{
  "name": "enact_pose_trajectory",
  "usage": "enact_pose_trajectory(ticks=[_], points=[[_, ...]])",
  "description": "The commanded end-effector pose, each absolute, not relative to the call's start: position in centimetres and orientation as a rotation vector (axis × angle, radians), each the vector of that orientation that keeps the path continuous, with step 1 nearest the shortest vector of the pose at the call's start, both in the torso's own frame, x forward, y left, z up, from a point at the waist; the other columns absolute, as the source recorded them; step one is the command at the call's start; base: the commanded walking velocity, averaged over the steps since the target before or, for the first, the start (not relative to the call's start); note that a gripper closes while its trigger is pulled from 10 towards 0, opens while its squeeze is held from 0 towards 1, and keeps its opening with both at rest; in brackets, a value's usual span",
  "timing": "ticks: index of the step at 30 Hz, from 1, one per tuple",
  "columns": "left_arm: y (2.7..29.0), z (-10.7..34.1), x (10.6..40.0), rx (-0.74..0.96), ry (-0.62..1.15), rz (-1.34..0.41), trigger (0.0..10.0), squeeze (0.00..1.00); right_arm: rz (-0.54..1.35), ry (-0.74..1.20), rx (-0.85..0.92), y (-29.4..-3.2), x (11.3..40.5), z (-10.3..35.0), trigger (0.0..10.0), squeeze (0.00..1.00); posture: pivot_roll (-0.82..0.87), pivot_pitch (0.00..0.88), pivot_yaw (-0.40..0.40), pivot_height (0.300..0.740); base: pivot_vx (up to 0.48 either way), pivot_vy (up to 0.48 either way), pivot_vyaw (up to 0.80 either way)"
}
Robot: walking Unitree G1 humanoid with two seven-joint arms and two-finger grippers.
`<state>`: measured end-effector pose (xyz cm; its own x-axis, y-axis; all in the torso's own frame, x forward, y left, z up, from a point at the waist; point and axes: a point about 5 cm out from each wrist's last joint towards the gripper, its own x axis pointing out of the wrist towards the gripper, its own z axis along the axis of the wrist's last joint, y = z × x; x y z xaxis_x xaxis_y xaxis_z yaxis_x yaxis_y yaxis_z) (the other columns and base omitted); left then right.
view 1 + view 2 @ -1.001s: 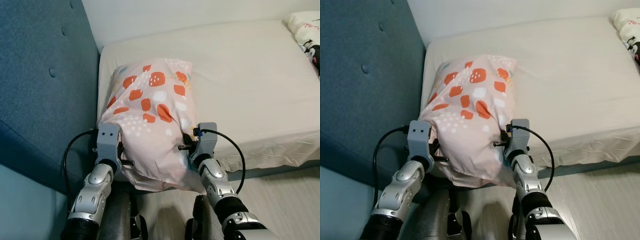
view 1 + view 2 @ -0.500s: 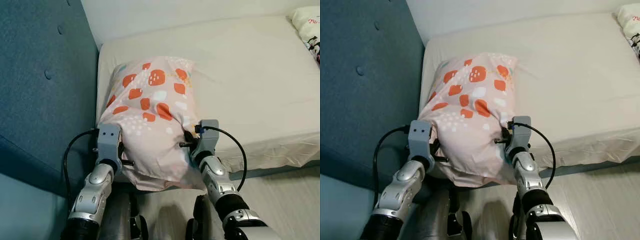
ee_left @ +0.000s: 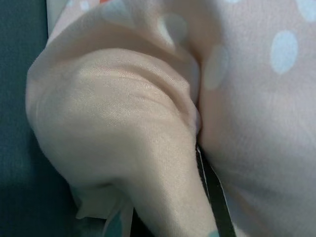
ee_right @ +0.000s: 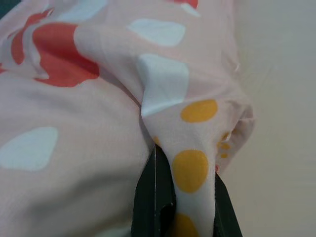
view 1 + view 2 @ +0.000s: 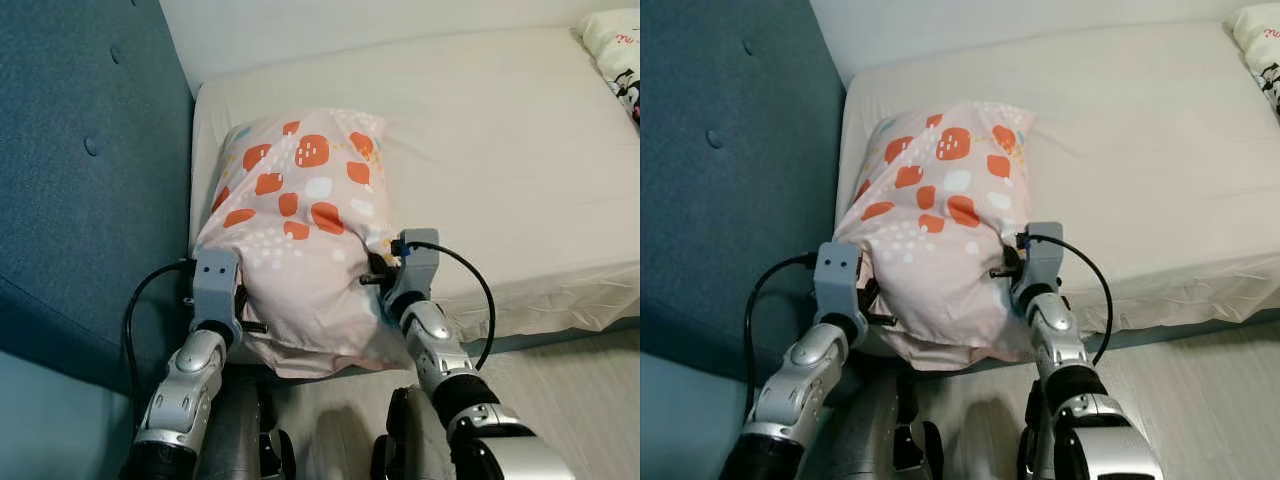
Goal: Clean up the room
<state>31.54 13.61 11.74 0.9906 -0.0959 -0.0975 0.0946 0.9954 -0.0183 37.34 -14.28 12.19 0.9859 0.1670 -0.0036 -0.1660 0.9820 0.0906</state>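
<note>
Left eye view: both the left pincer (image 5: 243,300) and right pincer (image 5: 383,268) pinch the pink pillow (image 5: 300,230) on the bed (image 5: 520,170).

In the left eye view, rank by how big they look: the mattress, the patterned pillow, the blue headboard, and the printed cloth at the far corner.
1. Mattress, largest.
2. Blue headboard, cut off by the frame, so unsure against the mattress.
3. Pillow, held at its near end by the left hand and right hand.
4. Printed cloth, smallest, mostly out of frame.
</note>
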Motion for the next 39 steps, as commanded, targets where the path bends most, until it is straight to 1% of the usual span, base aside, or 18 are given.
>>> enact_pose_trajectory(ticks=[1,13,22,23,24,33,39], points=[[13.2,11.1,31.0,-0.004,0.127,-0.107,10.0,0.00,0.153,0.011,0.094,-14.6,37.5,12.3,10.0,0.00,0.12,0.304,0.046,0.585,0.000,0.000,0.00],[13.9,10.8,30.4,0.014,0.140,-0.090,10.0,0.00,0.171,0.005,0.096,-14.3,37.3,12.1,10.0,0.00,0.12,0.298,0.041,0.581,0.000,0.000,0.00],[14.0,10.5,29.9,0.021,0.147,-0.096,10.0,0.00,0.183,-0.003,0.098,-14.3,37.3,12.2,10.0,0.00,0.12,0.291,0.040,0.581,0.000,0.000,0.00],[13.9,10.5,29.8,0.019,0.148,-0.099,10.0,0.00,0.188,-0.011,0.108,-14.3,37.3,12.3,10.0,0.47,0.12,0.287,0.041,0.581,0.000,0.000,0.00],[13.8,10.5,29.7,0.018,0.148,-0.107,10.0,0.00,0.191,-0.019,0.122,-14.3,37.3,12.4,10.0,1.00,0.12,0.283,0.041,0.581,0.000,0.000,0.00],[13.8,10.5,29.1,0.000,0.150,-0.134,10.0,0.00,0.197,-0.037,0.145,-14.3,37.2,12.5,10.0,1.00,0.12,0.277,0.040,0.581,0.000,0.000,0.00],[14.5,10.5,27.9,-0.009,0.150,-0.177,10.0,0.00,0.216,-0.042,0.165,-13.8,36.6,11.9,10.0,1.00,0.12,0.267,0.037,0.581,0.000,0.000,0.00]])
